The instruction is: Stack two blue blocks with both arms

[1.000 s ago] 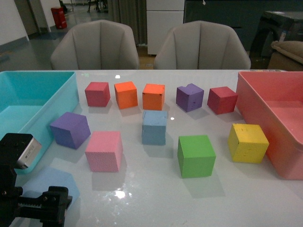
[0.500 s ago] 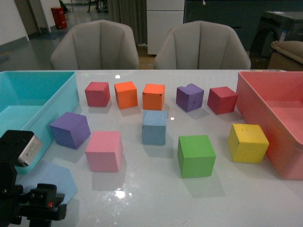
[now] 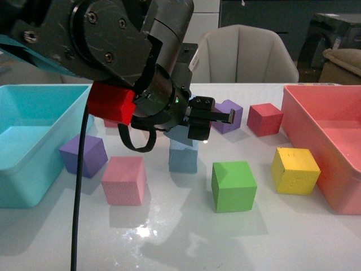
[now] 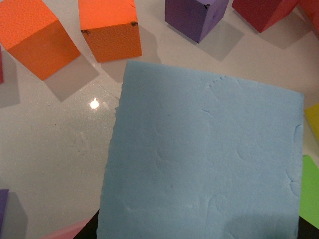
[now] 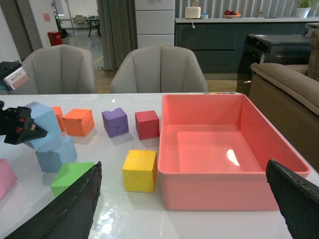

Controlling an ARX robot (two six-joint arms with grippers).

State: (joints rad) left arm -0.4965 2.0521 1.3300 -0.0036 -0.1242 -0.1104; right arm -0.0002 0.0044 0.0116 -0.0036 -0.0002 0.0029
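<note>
left tool (image 3: 197,121) pinching held blue cube (image 4: 199,159) above resting blue cube (image 3: 183,159), midway between side edges of desk (image 3: 169,243) | square faces, lower straight | right tool (image 5: 184,164) spread, empty

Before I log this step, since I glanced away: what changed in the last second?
The left gripper rose from the near-left corner, taking one blue block off the table, and holds it over the second blue block. The other cubes, teal bin and pink bin stayed put.

left arm (image 3: 113,45): dark metal, screws | red part (image 3: 111,104) | black cable (image 3: 79,197)
</note>
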